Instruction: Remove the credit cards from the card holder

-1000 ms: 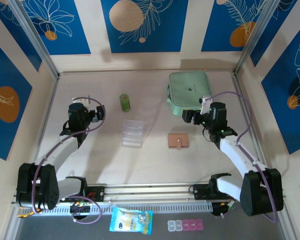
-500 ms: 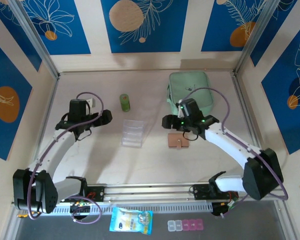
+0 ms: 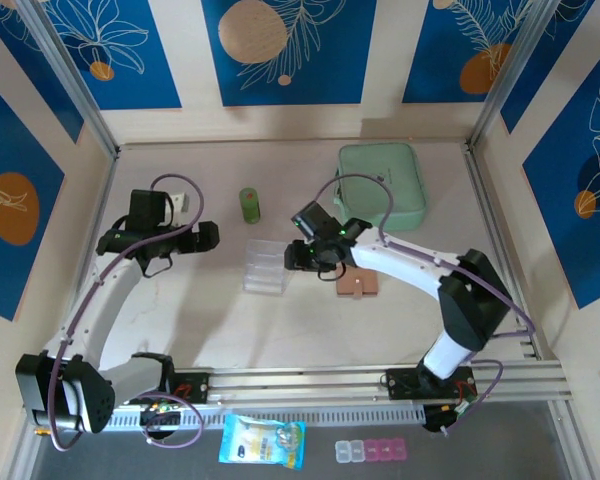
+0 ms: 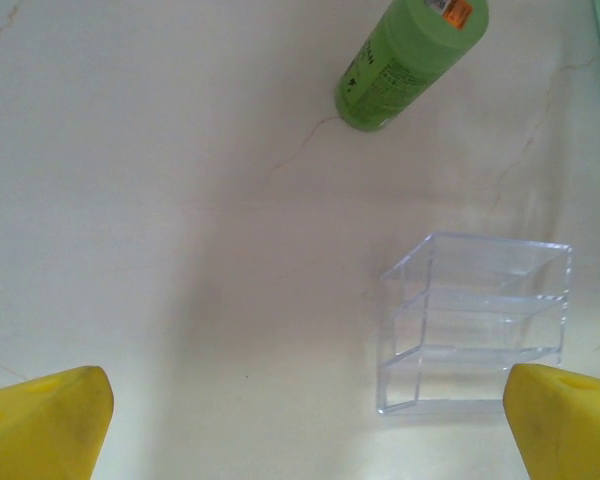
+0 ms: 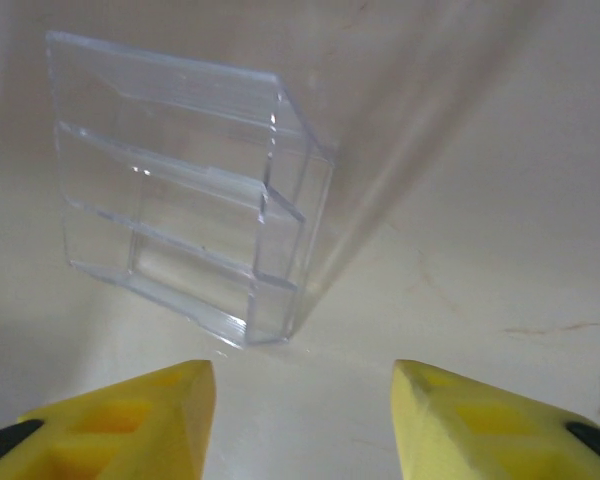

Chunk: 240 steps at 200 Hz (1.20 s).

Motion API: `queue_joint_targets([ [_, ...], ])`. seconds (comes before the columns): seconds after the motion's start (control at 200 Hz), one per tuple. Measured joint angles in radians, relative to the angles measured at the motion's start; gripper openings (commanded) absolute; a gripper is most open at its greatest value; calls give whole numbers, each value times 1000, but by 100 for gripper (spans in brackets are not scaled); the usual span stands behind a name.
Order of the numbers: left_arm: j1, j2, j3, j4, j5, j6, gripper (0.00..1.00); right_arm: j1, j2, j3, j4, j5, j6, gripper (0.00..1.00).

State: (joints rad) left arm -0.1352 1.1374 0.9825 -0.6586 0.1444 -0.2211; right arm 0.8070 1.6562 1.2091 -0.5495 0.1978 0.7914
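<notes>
The card holder [image 3: 360, 286] lies closed on the table, a small pinkish-tan wallet with its snap tab toward the near edge; my right forearm crosses just above it. The credit cards are hidden. My right gripper [image 3: 298, 256] hovers left of the holder, beside the clear ribbed tray [image 3: 264, 267]. In the right wrist view its yellow fingers [image 5: 130, 420] stand apart with nothing between them, gripper [image 5: 303, 425] open, the tray [image 5: 180, 235] just ahead. My left gripper [image 3: 206, 237] is left of the tray, wide open [image 4: 310, 430] over bare table.
A green bottle [image 3: 250, 205] [image 4: 410, 55] lies behind the tray [image 4: 475, 330]. A mint-green zip pouch [image 3: 380, 185] sits at the back right. Past the front rail lie a snack packet [image 3: 263, 441] and a pill box [image 3: 370, 451].
My right arm has swung left from beside the pouch, past the card holder, to the clear tray, and its jaws have narrowed. My left gripper has shifted slightly right and toward the front.
</notes>
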Motion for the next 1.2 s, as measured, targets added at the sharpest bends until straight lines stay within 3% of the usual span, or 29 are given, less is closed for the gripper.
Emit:
queue_joint_targets([
  [0.56, 0, -5, -61, 23, -26, 10, 100, 38, 291, 265, -126, 61, 112, 32],
  [0.85, 0, -31, -62, 26, -34, 10, 100, 38, 314, 281, -126, 61, 116, 21],
  [1.2, 0, -31, -62, 30, -34, 10, 100, 36, 314, 281, -125, 61, 115, 19],
])
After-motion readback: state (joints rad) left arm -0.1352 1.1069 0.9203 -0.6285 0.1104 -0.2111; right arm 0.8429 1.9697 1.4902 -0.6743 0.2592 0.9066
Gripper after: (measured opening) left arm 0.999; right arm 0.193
